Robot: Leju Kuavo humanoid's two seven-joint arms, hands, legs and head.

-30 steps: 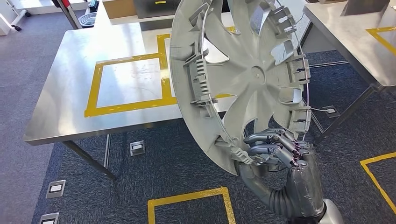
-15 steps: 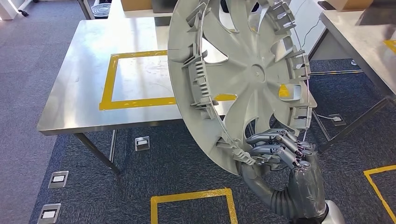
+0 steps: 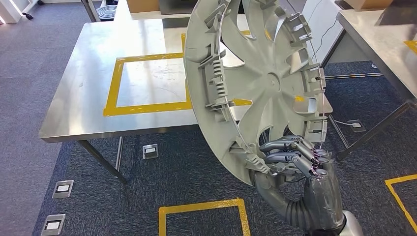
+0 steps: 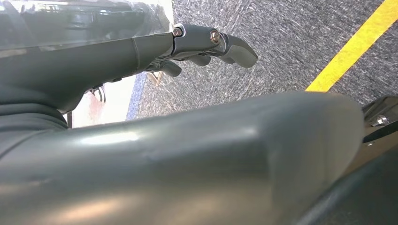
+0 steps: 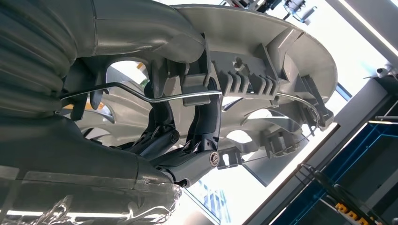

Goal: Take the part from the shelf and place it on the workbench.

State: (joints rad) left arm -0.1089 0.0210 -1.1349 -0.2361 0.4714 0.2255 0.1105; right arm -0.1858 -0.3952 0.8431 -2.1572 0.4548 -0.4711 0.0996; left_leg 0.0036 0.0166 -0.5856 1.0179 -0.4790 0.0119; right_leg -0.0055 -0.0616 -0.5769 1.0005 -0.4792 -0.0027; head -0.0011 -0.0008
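1. I stand in an industrial workshop or robot test floor, on grey carpet tiles (image 3: 187, 172) marked with yellow tape outlines (image 3: 201, 209).
2. Before me, a stainless-steel workbench (image 3: 83, 105) bears a yellow taped rectangle (image 3: 147, 83) on its tabletop.
3. Another steel table (image 3: 378, 39) stands at my right; metal floor outlets (image 3: 150, 150) dot the carpet.

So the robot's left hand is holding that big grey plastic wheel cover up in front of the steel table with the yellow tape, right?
Not quite: the right hand grips the big grey plastic wheel cover at its lower rim, as the head view shows. The rest holds; the steel table with yellow tape stands behind it.
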